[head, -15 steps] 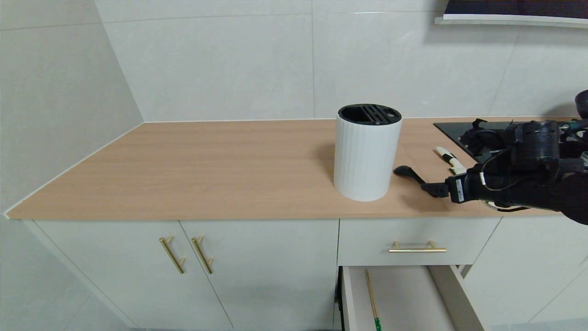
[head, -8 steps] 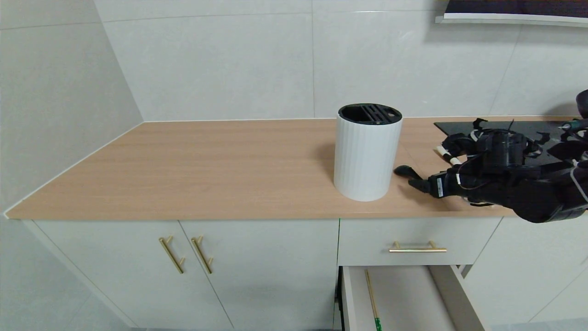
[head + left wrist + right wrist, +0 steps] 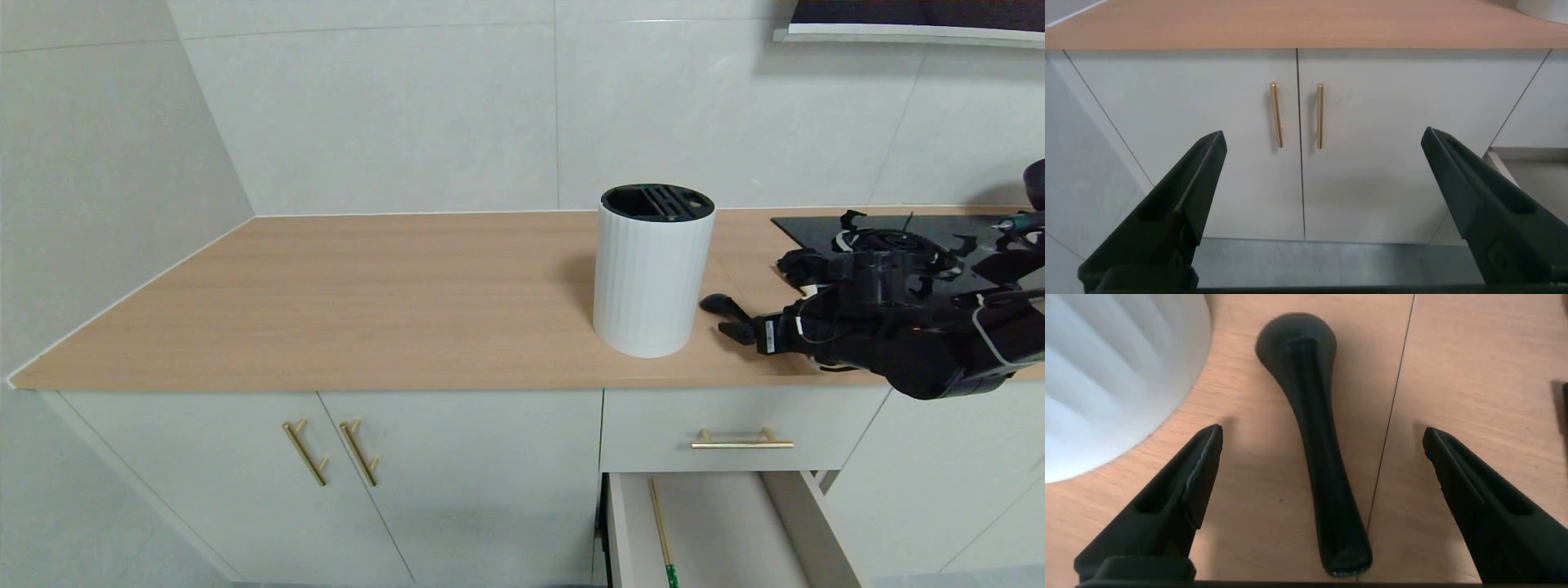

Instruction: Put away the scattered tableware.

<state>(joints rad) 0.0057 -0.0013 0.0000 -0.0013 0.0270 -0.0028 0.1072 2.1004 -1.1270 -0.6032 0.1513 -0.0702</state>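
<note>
Your right pincer [image 3: 1320, 441] stands wide open, with one finger on each side of the black handle [image 3: 1310, 457] and bare counter [image 3: 408, 302] showing between each finger and the handle, so nothing is gripped. The handle lies flat on the wood. Its long axis runs straight out along the pincer's line of reach. The thick, rounded end points away from the pincer, and the slim end lies closest to the wrist. The rounded end sits ahead of the fingertips, just beside the ribbed white holder [image 3: 651, 278]. That holder stands upright next to the pincer's left finger, and its black slotted top is open. A seam in the counter runs alongside the handle, between it and the right finger.

A small white label sits on the right pincer's body, and its print is too small to read. The handle and the holder carry no writing you can make out.

Behind the right pincer, part of a pale utensil [image 3: 808, 288] peeks out near the black cooktop [image 3: 816, 224]. Below the counter edge, the drawer [image 3: 614, 523] stands pulled out with chopsticks [image 3: 660, 527] lying lengthwise inside.

Your left pincer [image 3: 1321, 140] is also spread wide and holds nothing. It faces the cabinet doors [image 3: 1388, 163] and their two gold handles [image 3: 1276, 114].
</note>
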